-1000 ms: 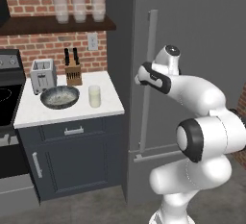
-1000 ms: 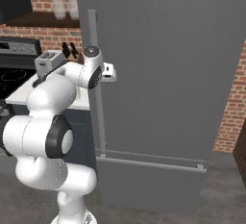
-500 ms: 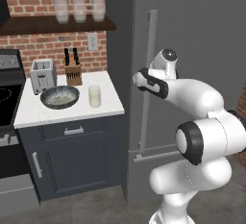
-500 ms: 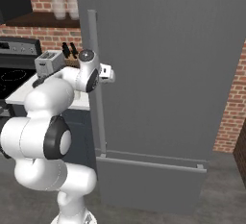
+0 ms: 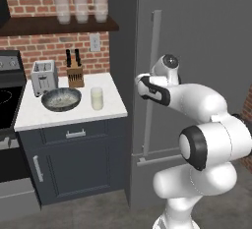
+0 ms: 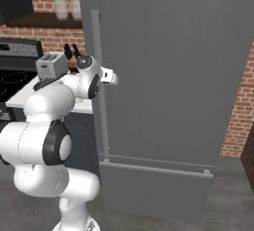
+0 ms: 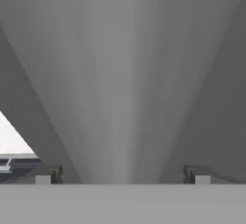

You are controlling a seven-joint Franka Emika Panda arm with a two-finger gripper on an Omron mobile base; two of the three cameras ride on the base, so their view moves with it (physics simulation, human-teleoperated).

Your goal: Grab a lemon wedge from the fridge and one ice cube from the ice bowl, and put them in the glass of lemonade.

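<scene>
The fridge (image 5: 197, 36) is a tall dark grey cabinet with its door closed, so the lemon wedge is hidden. My gripper (image 5: 144, 84) sits right at the long vertical bar handle (image 5: 153, 61), at mid height. In the hand view the gripper (image 7: 122, 177) is open, and the handle (image 7: 120, 98) runs up between the two fingertips (image 7: 48, 175). On the white counter (image 5: 34, 117) to the left, the ice bowl (image 5: 61, 99) lies beside the glass of lemonade (image 5: 97, 98). On each side a gap parts the fingers from the handle (image 6: 98, 76).
A silver toaster (image 5: 44, 75) and a knife block (image 5: 75, 73) stand behind the bowl. Three frosted glasses (image 5: 81, 4) line a dark shelf above. A black stove (image 5: 7, 98) borders the counter's left. The freezer drawer (image 6: 154, 190) lies below the fridge door.
My hand has crept slightly lower and closer onto the fridge handle. The door stays closed and nothing on the counter has moved.
</scene>
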